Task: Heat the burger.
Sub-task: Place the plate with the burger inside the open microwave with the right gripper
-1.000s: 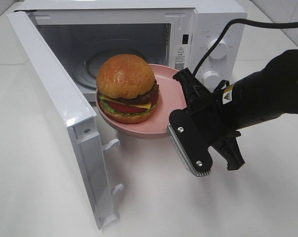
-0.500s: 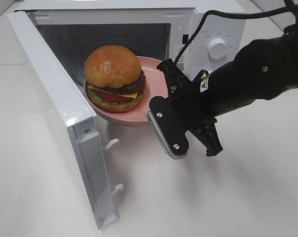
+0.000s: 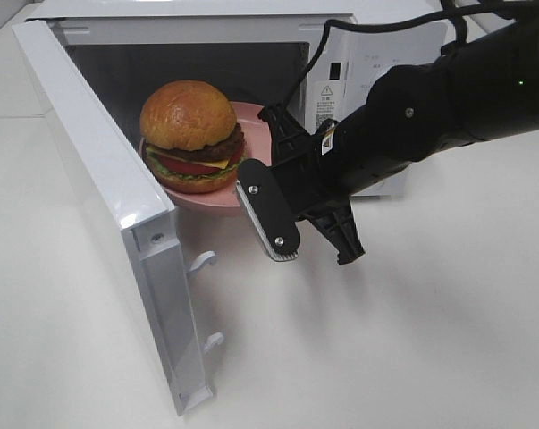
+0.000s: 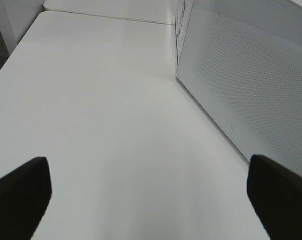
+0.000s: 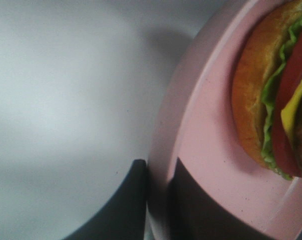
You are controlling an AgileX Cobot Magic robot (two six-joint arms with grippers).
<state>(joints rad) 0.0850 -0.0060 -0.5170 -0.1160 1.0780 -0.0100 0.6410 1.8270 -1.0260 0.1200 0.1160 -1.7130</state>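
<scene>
Pink plate [image 3: 249, 125] holding burger [image 3: 189, 134], at microwave [image 3: 341, 67] mouth

Tall upright burger [image 3: 190, 134], glossy golden-brown bun, on pink plate [image 3: 252, 125] in microwave [image 3: 206, 9] doorway

Microwave [image 3: 197, 11]: control side of its front is hidden behind the right arm. Print on the label [image 3: 325, 92] there is too small to read. Plate [image 3: 253, 121] at the microwave's opening: rim on the side away from the open door [image 3: 99, 179] is covered by the right end effector [image 3: 262, 170]. Right wrist view: burger [image 5: 271, 100] is cropped, top bun unseen, everything soft-focused. The fingers [image 5: 125, 210] are dark, blurred and cropped. Left wrist view: left end effector [image 4: 151, 200] shows fingertips [image 4: 20, 192] only. They sit beside a dotted white microwave panel, cropped; door or wall, cannot tell.
</scene>
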